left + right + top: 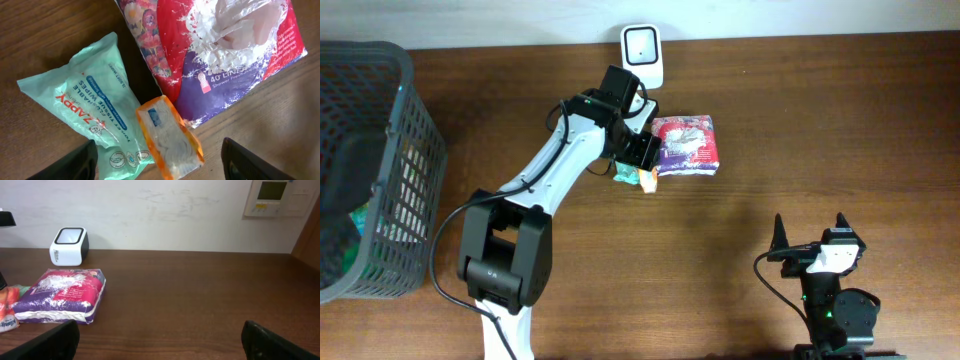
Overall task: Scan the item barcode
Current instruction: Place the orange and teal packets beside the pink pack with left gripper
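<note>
A white barcode scanner (pixel 642 50) stands at the table's far edge, also seen in the right wrist view (pixel 70 246). Just in front of it lie three items: a pink and purple pack (pixel 686 145) (pixel 220 55), a mint-green wipes pack (pixel 95 105) and a small orange-edged tissue packet (pixel 170 137) (pixel 647 181). My left gripper (pixel 160 167) hovers over them, open. The orange packet lies between its fingers (pixel 70 165), touching neither. My right gripper (pixel 160 342) is open and holds nothing, near the front edge (pixel 810 240).
A dark mesh basket (pixel 380 170) with goods inside stands at the left edge of the table. The left arm (pixel 555 160) reaches diagonally from the front left toward the scanner. A wall panel (pixel 277 197) hangs behind the table.
</note>
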Robot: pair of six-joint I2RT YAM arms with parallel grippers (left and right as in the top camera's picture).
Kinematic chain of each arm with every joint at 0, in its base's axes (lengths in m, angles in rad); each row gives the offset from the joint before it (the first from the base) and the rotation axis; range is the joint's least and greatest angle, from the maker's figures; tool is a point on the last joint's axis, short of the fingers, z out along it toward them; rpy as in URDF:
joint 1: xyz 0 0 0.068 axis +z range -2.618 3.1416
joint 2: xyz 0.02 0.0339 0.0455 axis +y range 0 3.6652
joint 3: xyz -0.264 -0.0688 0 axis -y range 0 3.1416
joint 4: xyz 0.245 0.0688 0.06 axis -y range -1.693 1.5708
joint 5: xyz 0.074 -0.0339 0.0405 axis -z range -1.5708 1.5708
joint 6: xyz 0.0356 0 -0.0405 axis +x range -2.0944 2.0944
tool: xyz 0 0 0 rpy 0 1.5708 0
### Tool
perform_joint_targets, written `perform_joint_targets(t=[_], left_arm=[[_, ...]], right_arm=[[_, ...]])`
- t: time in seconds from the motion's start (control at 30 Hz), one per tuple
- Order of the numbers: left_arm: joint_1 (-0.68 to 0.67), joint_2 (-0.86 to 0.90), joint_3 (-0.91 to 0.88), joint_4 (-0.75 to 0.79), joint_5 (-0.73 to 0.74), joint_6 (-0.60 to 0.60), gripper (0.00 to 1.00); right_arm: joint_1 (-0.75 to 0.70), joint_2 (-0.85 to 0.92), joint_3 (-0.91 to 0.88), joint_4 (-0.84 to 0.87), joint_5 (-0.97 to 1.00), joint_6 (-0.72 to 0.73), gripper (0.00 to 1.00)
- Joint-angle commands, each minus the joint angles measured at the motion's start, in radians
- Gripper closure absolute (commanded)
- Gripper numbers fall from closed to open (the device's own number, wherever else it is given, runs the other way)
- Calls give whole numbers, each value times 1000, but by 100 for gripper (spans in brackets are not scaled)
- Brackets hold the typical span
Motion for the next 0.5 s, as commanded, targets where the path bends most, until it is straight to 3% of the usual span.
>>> perform_joint_targets(t=[0.0,0.07,0.13,0.17,0.23,0.27,0.3,0.37,0.43,0.47], left_arm=[[39,9,81,-63,-2,5,28],[65,9,126,-124,10,5,34],[69,9,131,-150,118,5,49],[64,14,131,-177,193,5,48],[19,33,125,-219,252,5,23],[-8,46,125,-223,239,5,18],[-35,63,125,-221,157,-16,4],[-69,103,125,-220,-42,-148,1],[-85,133,125,-196,-50,-148,0],[-84,140,125,-167,-84,-149,13]], right_arm=[[6,-6,-8,-1,-2,8,1],[6,-6,-8,-1,-2,8,1],[6,-6,-8,-1,-2,8,1],[6,-6,-8,-1,-2,8,1],[6,-6,-8,-1,-2,8,1],[6,-6,-8,-1,-2,8,1],[6,-7,-8,-1,-2,8,1],[6,-6,-8,-1,-2,8,1],[6,-6,-8,-1,-2,8,1],[6,-6,-8,-1,-2,8,1]])
